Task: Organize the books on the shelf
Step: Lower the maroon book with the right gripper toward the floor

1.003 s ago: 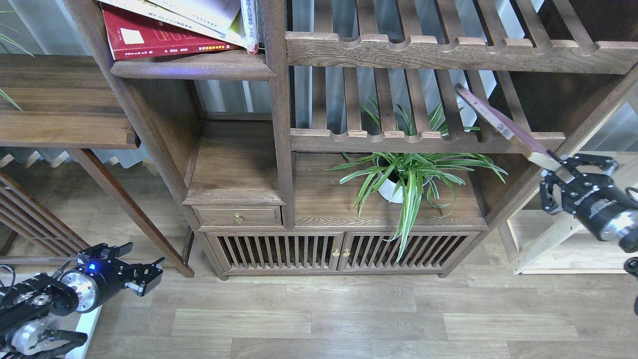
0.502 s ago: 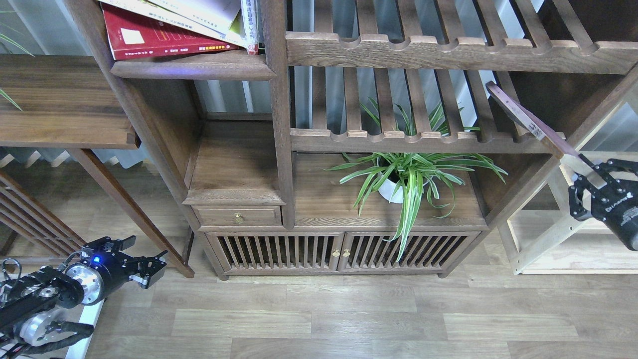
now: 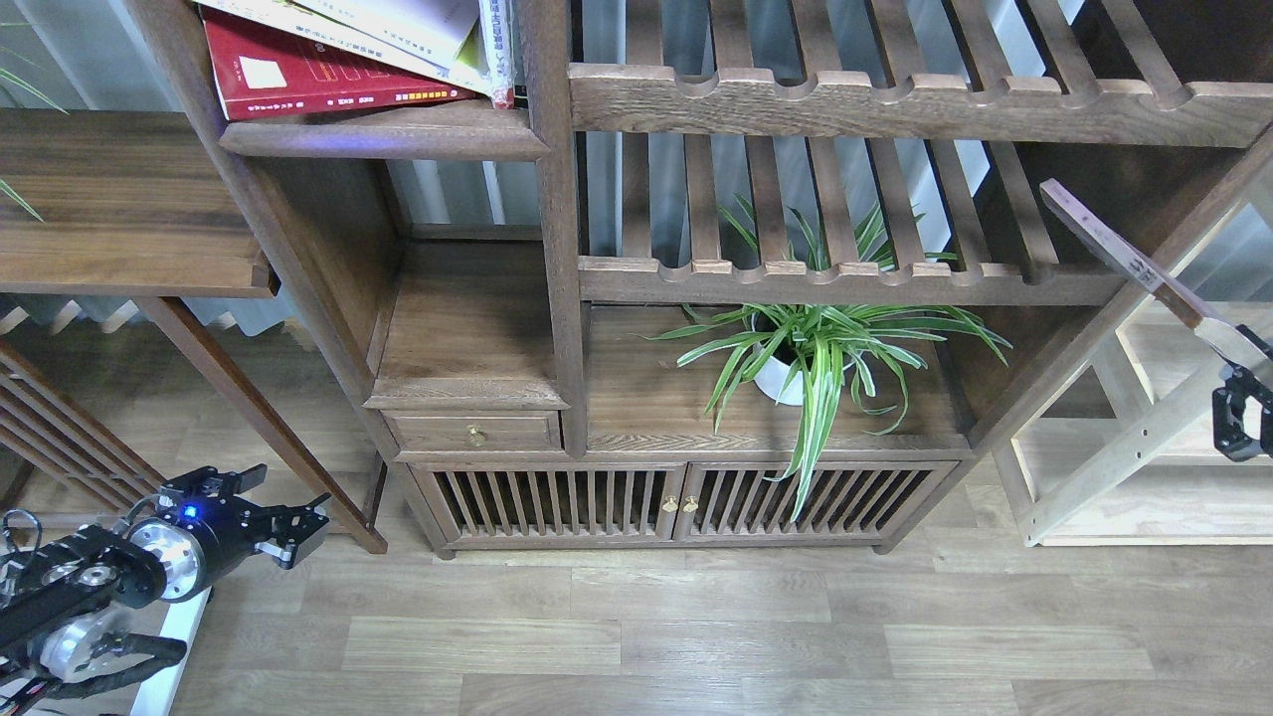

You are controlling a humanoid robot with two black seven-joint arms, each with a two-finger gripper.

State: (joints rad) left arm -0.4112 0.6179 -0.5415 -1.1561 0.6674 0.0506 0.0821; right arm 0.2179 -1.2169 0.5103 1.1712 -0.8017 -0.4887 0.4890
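Note:
A glossy red book [image 3: 318, 75] lies tilted on the dark-brown shelf [image 3: 388, 139] at the top left, with pale white books [image 3: 398, 25] and a yellow-green one [image 3: 475, 68] stacked on it. My right gripper [image 3: 1245, 370] is at the right edge, shut on the lower end of a maroon-purple book [image 3: 1124, 257] seen edge-on, slanting up and left in front of the bookcase's right post. My left gripper [image 3: 261, 512] is open and empty, low at the left above the floor.
Slatted racks with scalloped rails [image 3: 845, 273] fill the middle. A potted spider plant [image 3: 811, 348] stands on the cabinet top below them. A pale light-wood unit [image 3: 1144, 447] stands at the right. A dark side table [image 3: 129, 209] is at the left.
My right gripper has moved right and a little down with the maroon-purple book, now mostly out of frame. My left gripper shifted only slightly.

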